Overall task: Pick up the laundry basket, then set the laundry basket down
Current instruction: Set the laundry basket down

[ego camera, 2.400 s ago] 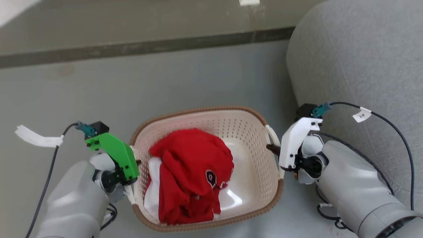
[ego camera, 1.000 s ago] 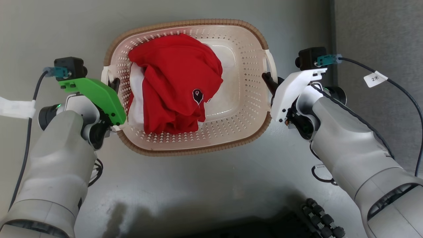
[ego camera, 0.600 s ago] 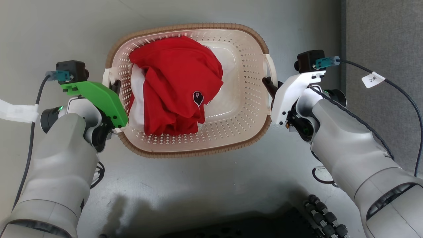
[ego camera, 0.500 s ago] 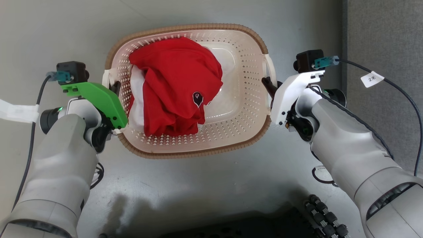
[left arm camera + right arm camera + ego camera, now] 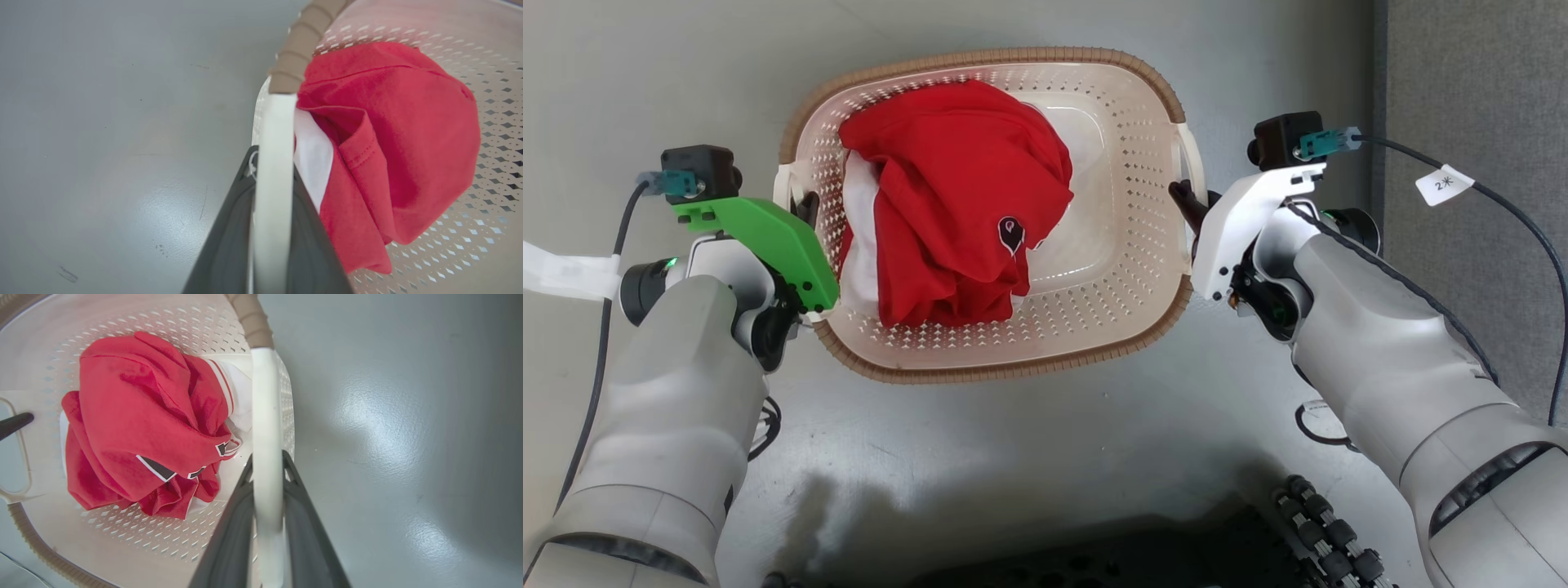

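The laundry basket [image 5: 980,373] is cream with perforated walls and a brown rim, and is in the middle of the head view, with grey floor around it. A crumpled red garment [image 5: 947,196] lies inside on white cloth [image 5: 859,245]. My left gripper [image 5: 805,208] is shut on the basket's left white handle [image 5: 271,134], which runs between its two dark fingers [image 5: 229,228]. My right gripper [image 5: 1186,202] is shut on the right white handle [image 5: 265,408] in the same way. I cannot tell whether the basket's bottom touches the floor.
A grey upholstered piece [image 5: 1470,122] stands close to the right of my right arm. My dark base with its rollers [image 5: 1327,531] lies at the bottom edge. Cables [image 5: 1486,196] trail from both wrists. Grey floor [image 5: 1013,457] surrounds the basket.
Since 2.4 s ago the head view has tilted down. In the last half second the basket and both grippers shifted slightly up the view. Both grips are unchanged.
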